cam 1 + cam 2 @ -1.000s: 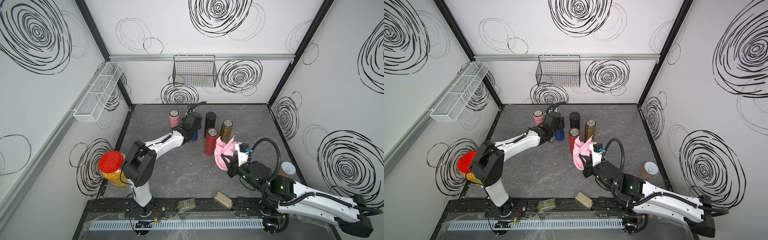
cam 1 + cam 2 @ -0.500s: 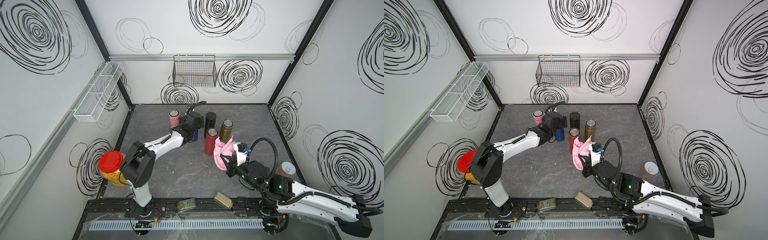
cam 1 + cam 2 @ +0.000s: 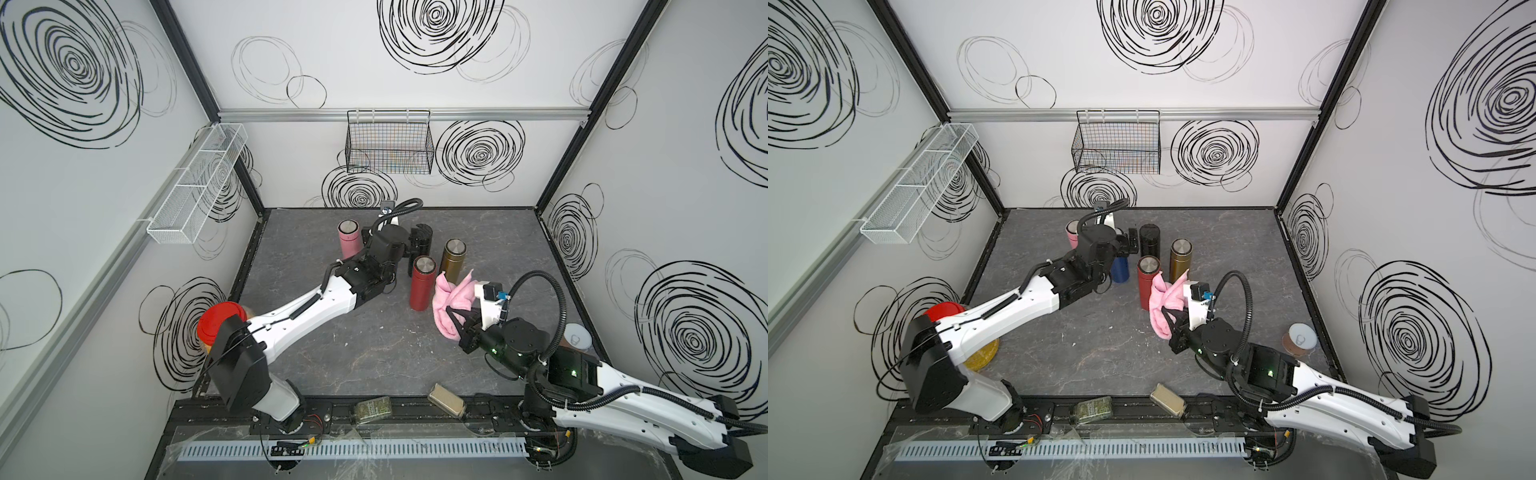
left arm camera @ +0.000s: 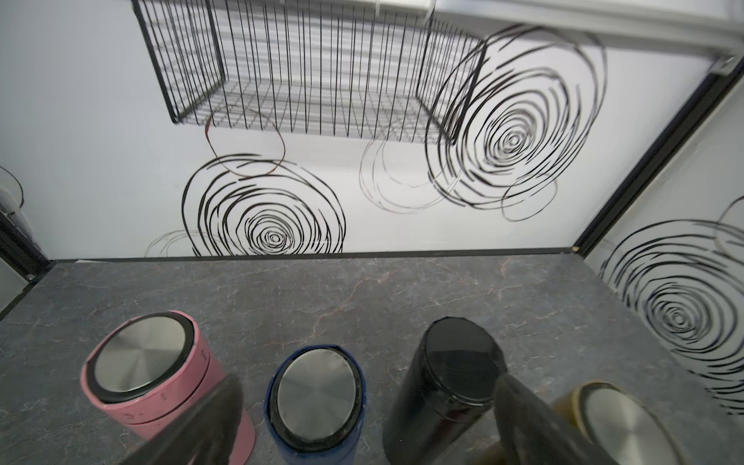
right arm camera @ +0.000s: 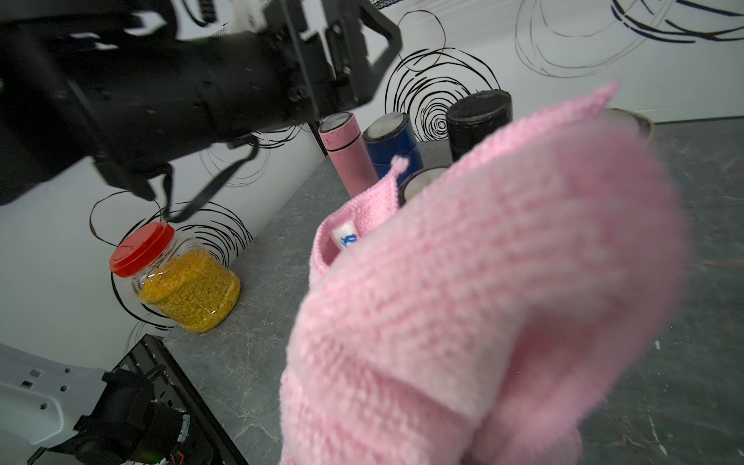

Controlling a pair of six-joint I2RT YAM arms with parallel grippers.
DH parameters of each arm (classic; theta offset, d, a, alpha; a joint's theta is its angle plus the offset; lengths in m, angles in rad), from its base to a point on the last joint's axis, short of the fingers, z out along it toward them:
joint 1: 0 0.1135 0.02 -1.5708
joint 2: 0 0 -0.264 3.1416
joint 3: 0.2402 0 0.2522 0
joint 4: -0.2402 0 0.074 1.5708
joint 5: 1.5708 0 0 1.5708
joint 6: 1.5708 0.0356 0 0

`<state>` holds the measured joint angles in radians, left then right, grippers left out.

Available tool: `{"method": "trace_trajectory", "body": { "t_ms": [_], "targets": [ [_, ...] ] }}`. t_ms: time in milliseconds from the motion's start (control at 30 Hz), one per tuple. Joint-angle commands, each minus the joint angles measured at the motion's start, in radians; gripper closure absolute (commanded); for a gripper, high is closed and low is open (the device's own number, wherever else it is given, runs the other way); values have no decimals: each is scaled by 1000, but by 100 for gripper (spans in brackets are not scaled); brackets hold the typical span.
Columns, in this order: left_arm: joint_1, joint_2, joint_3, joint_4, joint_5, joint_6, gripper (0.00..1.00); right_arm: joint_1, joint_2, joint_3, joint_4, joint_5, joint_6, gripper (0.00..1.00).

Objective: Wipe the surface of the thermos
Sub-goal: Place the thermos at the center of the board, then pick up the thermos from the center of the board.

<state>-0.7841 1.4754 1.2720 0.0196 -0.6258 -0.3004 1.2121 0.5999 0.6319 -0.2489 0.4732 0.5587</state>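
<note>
table (image 3: 374,353): five thermoses are standing bunched toward the far middle.

left gripper (image 4: 368,386): it's hanging over the far-left part of that bunch, jaws spread wide and gripping nothing. The blue thermos (image 3: 1120,270) is sitting below the open fingers, untouched as far as I can see.

right gripper (image 3: 457,322): it's clamping a bunched pink cloth (image 3: 451,297) on the near-right side of the bunch.

red thermos (image 3: 422,286): it's standing upright just left of the cloth, so I'm guessing this is the one getting wiped.

others: the gold thermos (image 3: 453,259) is standing just far-right of the red one, and the black thermos (image 3: 1149,241) and pink thermos (image 3: 348,241) are sitting further back.

doing it well: I'd be pressing a flat fold against the red wall and stroking gently. Nothing is bracing it, so a shove is risking a tip into its neighbours.

hard to see: the cloth is blocking most of the right wrist view and burying the fingertips. I can't tell if cloth and thermos are touching. The left arm is covering most of the blue one from above.
</note>
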Motion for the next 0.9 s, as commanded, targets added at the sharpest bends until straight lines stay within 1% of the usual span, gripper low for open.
{"method": "trace_trajectory", "body": {
  "t_ms": [0,33,133,200,267,333,567,700,867],
  "targets": [
    [-40,-114,6,-52,-42,-53,1,-6,-42,47,-258,9,148,100],
    [-61,-135,4,-79,-16,-51,1,-6,-41,54,-319,-3,186,100],
    [-161,-179,-24,-106,-34,-12,1,-6,-14,34,-413,-34,276,100],
    [-203,-194,-46,-111,-35,-20,1,-8,-14,-12,-401,-53,299,100],
    [-230,-201,-75,-92,1,-20,1,-12,-26,-60,-372,-58,311,100],
    [-247,-198,-105,-65,14,-27,1,-32,-43,-97,-349,-71,319,100],
    [-247,-128,-129,-13,68,-17,1,-129,-96,-199,-266,-156,310,100],
    [-235,-62,-115,6,94,-23,1,-196,-87,-228,-214,-219,283,100],
    [-218,12,-95,17,123,-39,1,-243,-73,-244,-177,-267,259,100]
  ]
}}
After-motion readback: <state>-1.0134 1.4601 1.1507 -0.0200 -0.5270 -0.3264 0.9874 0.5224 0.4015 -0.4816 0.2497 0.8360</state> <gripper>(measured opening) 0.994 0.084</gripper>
